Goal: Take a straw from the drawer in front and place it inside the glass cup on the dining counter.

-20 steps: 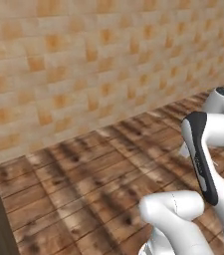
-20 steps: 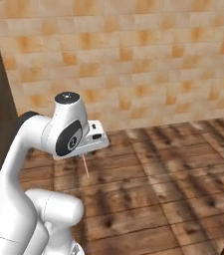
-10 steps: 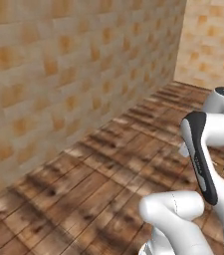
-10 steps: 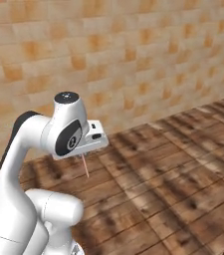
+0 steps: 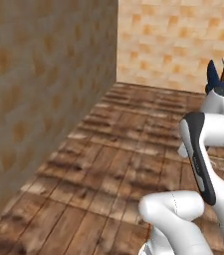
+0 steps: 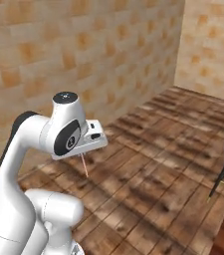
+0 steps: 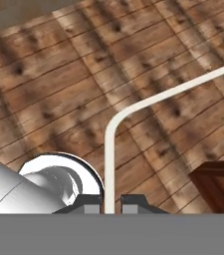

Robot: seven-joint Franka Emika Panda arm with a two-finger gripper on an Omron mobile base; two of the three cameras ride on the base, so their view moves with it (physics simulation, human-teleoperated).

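Step now: The straw [image 7: 109, 164] is out of the drawer and is being carried. The glass cup and the dining counter are not reached yet, so I think the job is about half done.

Tool: The tool [image 7: 110, 203] is squeezed tight on the straw. In the hand view its two dark tips sit at the bottom with the straw going up between them.

Straw: In the hand view it looks white and bent, going up and then off to the right. In the right base view a thin pinkish stick [image 6: 84, 166] hangs down under the white hand, over the floor.

Next move: I think the robot must drive on to the dining counter and find the cup. Then it must hold the straw above the cup, tip one end down and let go. The straw is thin and long, so it could slip or miss.

Floor: Brown wooden planks [image 5: 113, 149] with dark knots. Nothing lies on the floor near the robot.

Room: Tan and orange brick walls [image 6: 83, 55] meet in a corner.

Edge things: A dark brown wooden piece [image 7: 218, 187] sits at the right. I cannot tell what it is.
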